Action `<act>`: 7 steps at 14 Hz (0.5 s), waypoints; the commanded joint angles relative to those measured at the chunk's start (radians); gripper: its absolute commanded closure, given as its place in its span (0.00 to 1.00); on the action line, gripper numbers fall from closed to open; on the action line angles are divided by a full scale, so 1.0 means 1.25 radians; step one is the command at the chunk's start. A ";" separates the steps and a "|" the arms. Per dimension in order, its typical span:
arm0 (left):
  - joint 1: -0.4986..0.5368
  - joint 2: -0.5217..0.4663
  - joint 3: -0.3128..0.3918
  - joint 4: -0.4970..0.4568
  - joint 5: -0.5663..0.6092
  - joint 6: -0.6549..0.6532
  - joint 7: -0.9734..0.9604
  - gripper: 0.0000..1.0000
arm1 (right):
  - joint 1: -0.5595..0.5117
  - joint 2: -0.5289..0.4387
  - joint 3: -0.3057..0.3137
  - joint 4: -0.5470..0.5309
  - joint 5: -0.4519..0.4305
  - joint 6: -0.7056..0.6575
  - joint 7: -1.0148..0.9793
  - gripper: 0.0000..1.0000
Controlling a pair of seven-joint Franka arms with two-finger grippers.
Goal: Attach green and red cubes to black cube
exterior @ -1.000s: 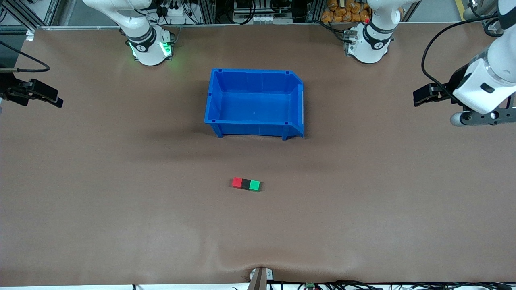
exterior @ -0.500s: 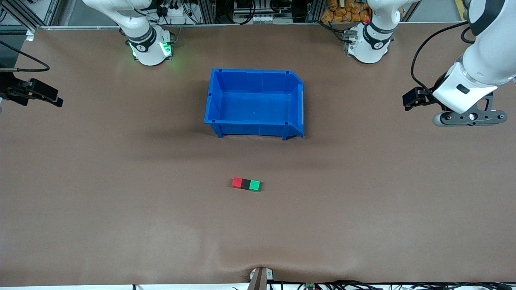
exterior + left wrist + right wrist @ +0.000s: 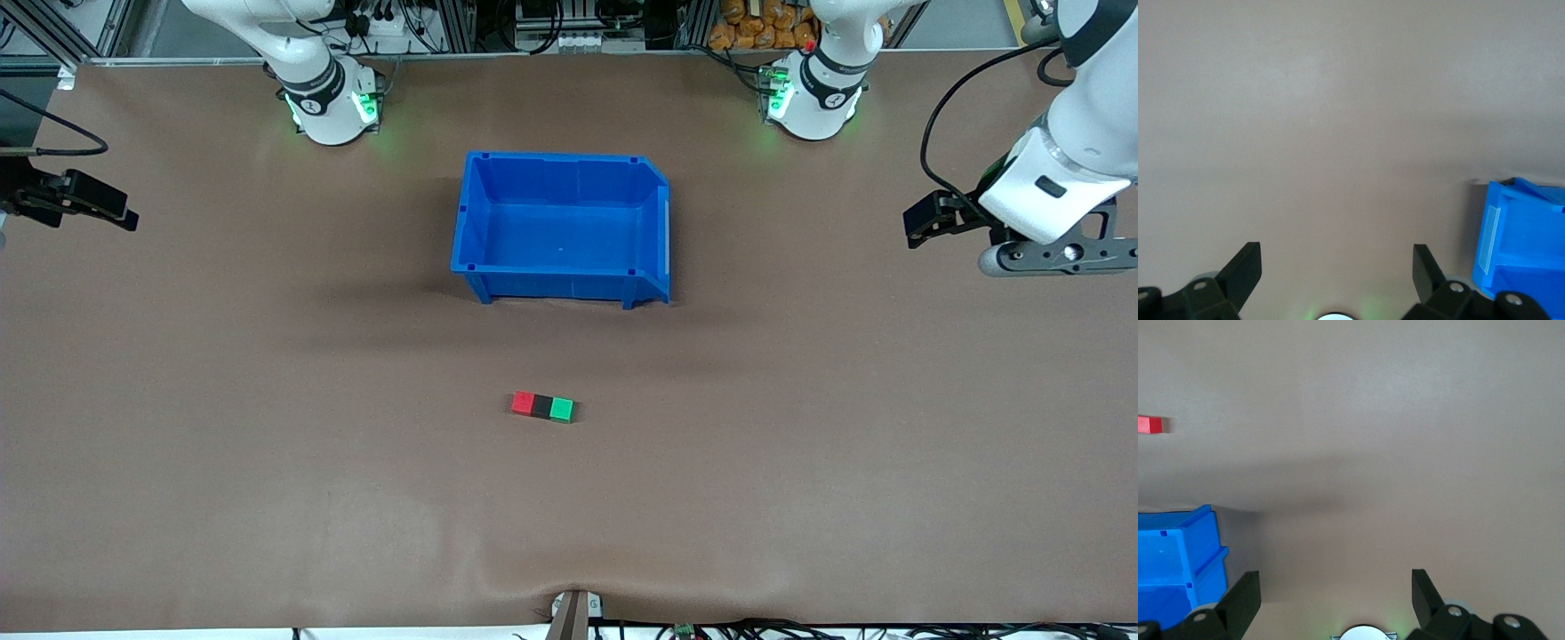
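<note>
The red cube, the black cube and the green cube lie in one touching row on the brown table, black in the middle, nearer to the front camera than the blue bin. My left gripper is open and empty, up over the table's edge at the left arm's end; its wrist view shows open fingers over bare table. My right gripper is open and empty over the right arm's end. The red cube shows small in the right wrist view.
The blue bin stands empty at the table's middle, between the cube row and the arm bases. A corner of it shows in the left wrist view and in the right wrist view. Cables and a small fixture sit at the table's near edge.
My left arm swung a little toward the bin and back out to its end of the table. The light at its base turned green. The cubes and the right arm have not moved.
</note>
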 commanded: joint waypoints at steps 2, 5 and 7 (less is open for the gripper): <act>0.008 -0.004 -0.001 0.013 -0.012 0.011 0.020 0.00 | -0.006 -0.003 0.005 0.010 -0.007 -0.014 0.005 0.00; -0.131 -0.027 0.143 -0.007 -0.011 0.041 0.021 0.00 | -0.006 -0.002 0.005 0.010 -0.007 -0.014 0.005 0.00; -0.210 -0.061 0.240 -0.047 -0.023 0.041 0.037 0.00 | -0.006 -0.003 0.005 0.010 -0.007 -0.014 0.005 0.00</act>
